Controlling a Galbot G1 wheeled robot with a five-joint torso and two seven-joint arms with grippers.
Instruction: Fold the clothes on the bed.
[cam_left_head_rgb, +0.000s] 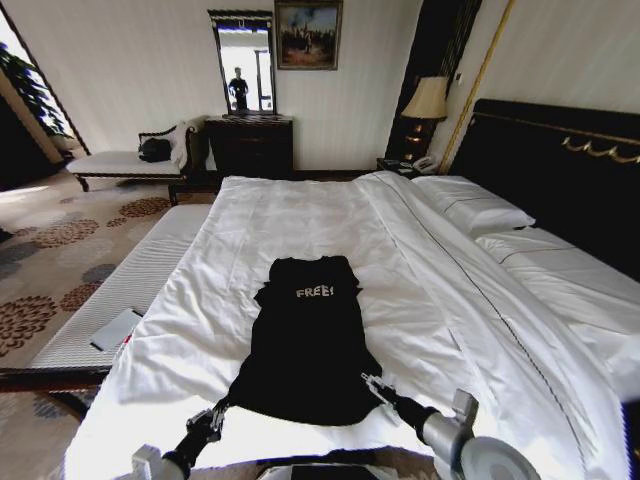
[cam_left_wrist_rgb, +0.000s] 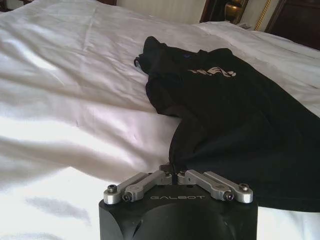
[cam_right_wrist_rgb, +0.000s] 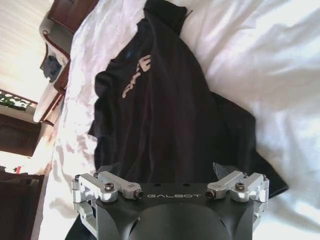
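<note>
The left gripper (cam_left_wrist_rgb: 172, 175) has its fingers drawn together on the near left corner of the black T-shirt (cam_left_head_rgb: 305, 340), pinching the hem fabric so that it rises in a small peak from the white duvet (cam_left_head_rgb: 420, 290). The right gripper (cam_right_wrist_rgb: 167, 182) sits at the near right corner of the same hem with its fingers spread wide apart, black fabric lying between and beneath them; whether the pads are actually touching the cloth cannot be told. From both grippers the shirt runs straight away up the bed (cam_left_head_rgb: 560, 290), its long axis along the length of the mattress: hem nearest the robot, collar farthest, pointing toward the far end of the room. The white "FREE!" lettering (cam_left_head_rgb: 314, 292) lies beyond the grippers, near the collar end, and reads upright from the robot's side, so the front faces up. The body looks narrow, with the sleeves drawn in against the sides. Farther out to the right of the right gripper lie the white pillows (cam_left_head_rgb: 480, 212) against the dark headboard (cam_left_head_rgb: 560, 170). Out to the left of the left gripper, beside the bed, a pale cushioned bench (cam_left_head_rgb: 130, 290) holds a flat grey object.
</note>
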